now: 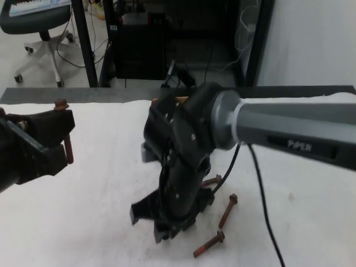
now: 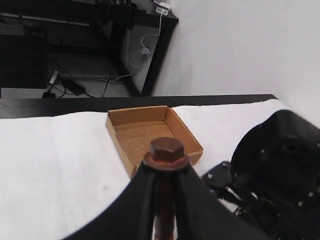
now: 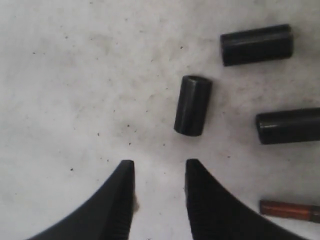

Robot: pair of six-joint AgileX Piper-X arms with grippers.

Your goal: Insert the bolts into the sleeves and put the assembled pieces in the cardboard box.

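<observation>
My left gripper (image 2: 167, 175) is clamped on a bolt (image 2: 169, 151), which stands upright with its hex head above the fingers. The cardboard box (image 2: 118, 121) sits on the white cloth (image 2: 60, 165) beyond it. My right gripper (image 3: 159, 175) hangs parted and holds nothing. A black sleeve (image 3: 193, 105) lies just ahead of its tips, apart from them. A second sleeve (image 3: 256, 45), a third sleeve (image 3: 287, 126) and what looks like a loose bolt (image 3: 289, 210) lie near.

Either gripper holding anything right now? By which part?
Left gripper holds a bolt by its shank, just under the hex head. Right gripper is open and empty, near a sleeve.
</observation>
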